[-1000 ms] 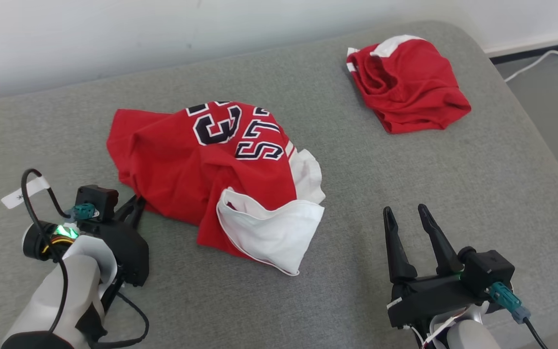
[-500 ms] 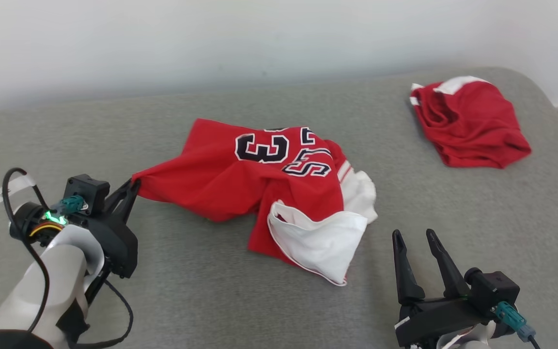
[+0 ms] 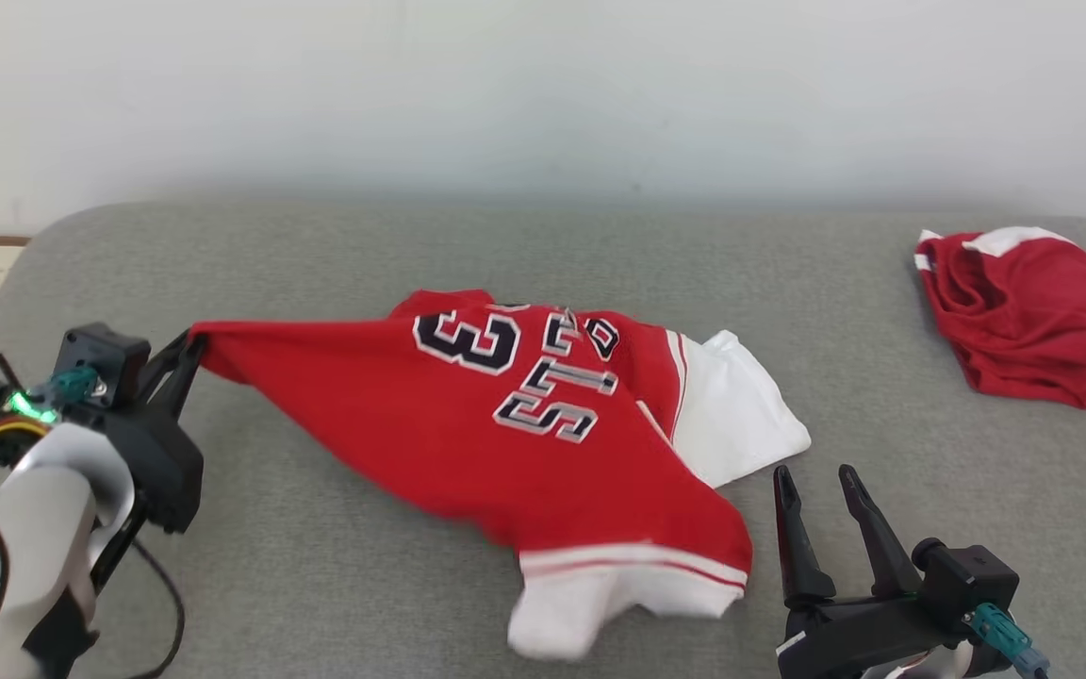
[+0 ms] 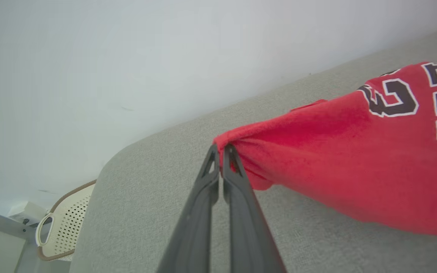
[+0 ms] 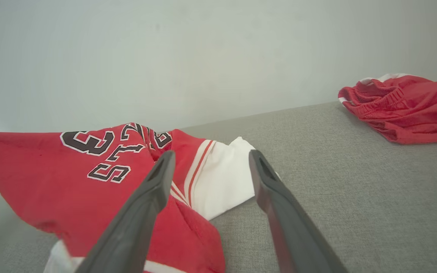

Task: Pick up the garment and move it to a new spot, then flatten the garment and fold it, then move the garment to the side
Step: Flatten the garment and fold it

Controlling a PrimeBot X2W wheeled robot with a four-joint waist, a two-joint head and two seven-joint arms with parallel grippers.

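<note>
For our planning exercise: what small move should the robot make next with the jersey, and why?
Probably pull the left hand leftward to stretch the jersey: it pinches one corner, the cloth lies rumpled, the right hand stands open nearby.

Bright diffuse light, soft shadows; jersey (image 3: pixel 468 453) hem blurred; wrist views warped at edges.

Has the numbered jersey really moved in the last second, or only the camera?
Yes. The left gripper has dragged the jersey leftward, stretching it away from the crumpled red shorts.
</note>
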